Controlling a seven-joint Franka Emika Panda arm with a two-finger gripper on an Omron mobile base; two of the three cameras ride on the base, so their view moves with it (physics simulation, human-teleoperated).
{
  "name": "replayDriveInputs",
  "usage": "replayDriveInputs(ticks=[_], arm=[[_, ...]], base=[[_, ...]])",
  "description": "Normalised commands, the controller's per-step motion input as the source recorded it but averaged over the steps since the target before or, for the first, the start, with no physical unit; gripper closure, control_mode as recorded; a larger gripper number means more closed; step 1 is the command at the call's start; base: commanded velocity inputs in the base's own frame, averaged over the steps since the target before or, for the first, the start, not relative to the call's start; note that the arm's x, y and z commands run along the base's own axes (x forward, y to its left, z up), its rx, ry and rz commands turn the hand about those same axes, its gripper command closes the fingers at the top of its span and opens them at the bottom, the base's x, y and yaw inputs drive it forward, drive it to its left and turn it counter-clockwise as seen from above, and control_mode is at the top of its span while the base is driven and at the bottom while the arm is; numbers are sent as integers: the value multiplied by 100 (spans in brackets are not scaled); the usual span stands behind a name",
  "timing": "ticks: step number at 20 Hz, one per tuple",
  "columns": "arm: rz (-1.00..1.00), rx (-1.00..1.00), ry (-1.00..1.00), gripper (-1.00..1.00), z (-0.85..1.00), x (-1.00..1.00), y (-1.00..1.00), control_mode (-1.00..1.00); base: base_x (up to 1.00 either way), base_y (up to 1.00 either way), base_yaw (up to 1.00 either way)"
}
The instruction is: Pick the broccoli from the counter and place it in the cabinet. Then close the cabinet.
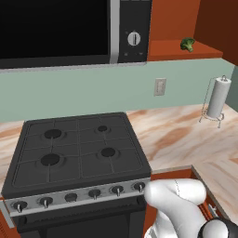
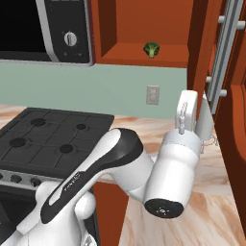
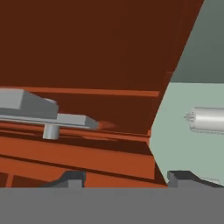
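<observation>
The broccoli lies on the shelf floor of the orange-red cabinet, above the marbled beige counter. The darker cabinet door stands swung out to the right, with its silver bar handle on the outer face. My gripper sits low beside the door's lower edge, well right of and below the broccoli. Its fingertips are spread wide with nothing between them, so it is open. In the right base view the hand is partly in front of the door edge.
A paper-towel roll stands on its wire holder at the counter's back right. The black four-burner stove fills the left, under a microwave. A wall outlet is on the green backsplash.
</observation>
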Motion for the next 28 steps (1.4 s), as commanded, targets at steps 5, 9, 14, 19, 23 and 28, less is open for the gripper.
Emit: replayDriveInputs(ticks=[5,9,14,19,23,28], arm=[[5,0,-1,-100,-25,100,0,-100],[14,0,-8,-100,-42,100,25,-100],[17,0,2,-100,-36,100,71,-100],[6,0,11,-100,-11,100,87,-100],[0,-3,13,-100,0,100,100,-100],[0,-5,9,-100,0,100,100,-100]], base=[[0,0,0],[0,0,0],[0,0,0],[0,0,0],[0,0,0],[0,0,0]])
